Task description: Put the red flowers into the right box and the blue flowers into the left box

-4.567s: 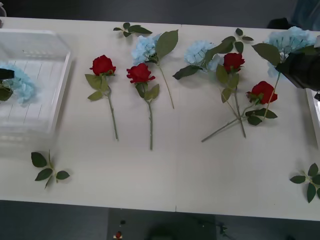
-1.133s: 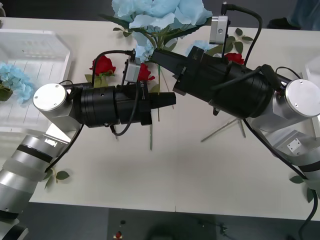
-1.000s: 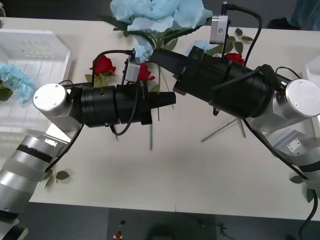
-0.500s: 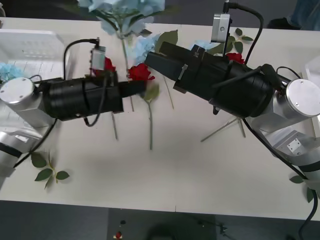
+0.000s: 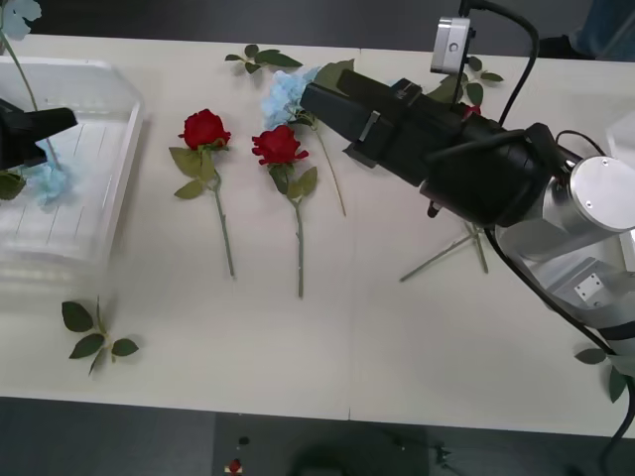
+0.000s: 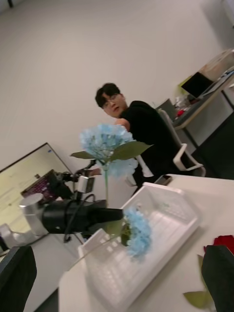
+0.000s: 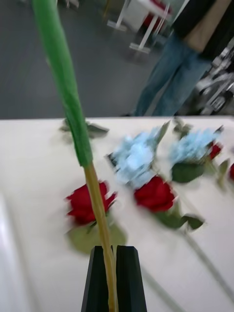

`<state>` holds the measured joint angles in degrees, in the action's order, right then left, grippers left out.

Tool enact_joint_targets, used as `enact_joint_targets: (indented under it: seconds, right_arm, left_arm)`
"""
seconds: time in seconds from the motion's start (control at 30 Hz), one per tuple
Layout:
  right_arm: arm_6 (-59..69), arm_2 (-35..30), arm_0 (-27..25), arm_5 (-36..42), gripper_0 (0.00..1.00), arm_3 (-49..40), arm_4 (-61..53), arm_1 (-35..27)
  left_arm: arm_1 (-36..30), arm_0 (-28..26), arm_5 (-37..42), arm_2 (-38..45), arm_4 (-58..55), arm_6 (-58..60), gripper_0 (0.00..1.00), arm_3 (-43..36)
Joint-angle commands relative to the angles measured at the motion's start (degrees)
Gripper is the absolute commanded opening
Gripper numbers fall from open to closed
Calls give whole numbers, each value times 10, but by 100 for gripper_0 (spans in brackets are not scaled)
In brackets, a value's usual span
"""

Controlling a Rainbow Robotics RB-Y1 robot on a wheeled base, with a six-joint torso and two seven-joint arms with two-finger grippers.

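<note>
Your left gripper [image 7: 113, 278] pinches a blue flower's [image 6: 108, 148] thin, light, top-heavy stem [image 7: 97, 204] above the left box [image 5: 99, 149]; hold low. Right gripper [image 6: 117, 278] is spread.

A pale cream tabletop [image 5: 397, 337] filled most of the front frame. Loose green leaf sprigs lay at its lower left [image 5: 94, 335], top centre [image 5: 260, 58] and lower right edge [image 5: 613, 365]; dark floor ran below.

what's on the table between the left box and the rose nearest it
Bare tabletop. In the front view nothing lies between the left box and the nearest red rose.
</note>
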<state>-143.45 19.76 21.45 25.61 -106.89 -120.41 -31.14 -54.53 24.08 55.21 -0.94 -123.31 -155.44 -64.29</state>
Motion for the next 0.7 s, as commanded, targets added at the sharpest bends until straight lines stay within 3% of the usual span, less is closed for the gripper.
enact_joint_targets:
  seconds: [0.03, 0.17, 0.4, 0.7]
  right_arm:
    - [16, 5, 19, -27, 100, 1, 18, -55]
    - [19, 7, 32, -23, 100, 34, 15, -103]
    - [33, 51, 73, -8, 100, 148, -91, -208]
    - [74, 166, 131, -7, 100, 289, -279, -296]
  left_arm:
    - [-58, 3, -1, 1, 80, 87, 0, -34]
    - [-81, 3, 6, 9, 164, 228, 0, -73]
    - [-90, 3, 116, 86, 407, 503, 0, -160]
    - [-90, -5, 208, 181, 568, 532, 0, -176]
